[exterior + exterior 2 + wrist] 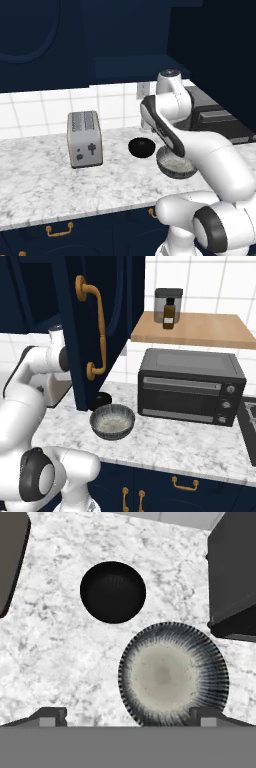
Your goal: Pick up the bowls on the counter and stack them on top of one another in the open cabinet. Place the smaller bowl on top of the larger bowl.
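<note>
**Gripper Positioned Above the Two Bowls, Nothing Grasped**

Nearest the base cameras, the white Franka arm [200,150] rises from the base and bends forward over the long white-and-grey marble-look counter [40,185]. Above it hangs the dark navy open cabinet [140,65], its door [85,331], with a brass handle, swung out toward the robot; the shelf inside is the intended stacking place, and both bowls are not yet on it.

A black countertop toaster oven [190,386] stands to the right of the bowls and a silver two-slot toaster [84,138] to the left, so the bowls lie in the free stretch between them.

The wide dark grey ribbed larger bowl [173,674], pale and speckled inside, sits upright near the counter's front edge. The plain glossy black smaller bowl [113,592] sits just behind it, close but apart.

The two-finger gripper [128,716] hangs above the counter, looking straight down. Its dark fingertips [47,716] stand spread wide with nothing between them. The larger bowl's near rim lies between the fingertips, which suggests it is the first target, since it must form the base of the stack.
</note>
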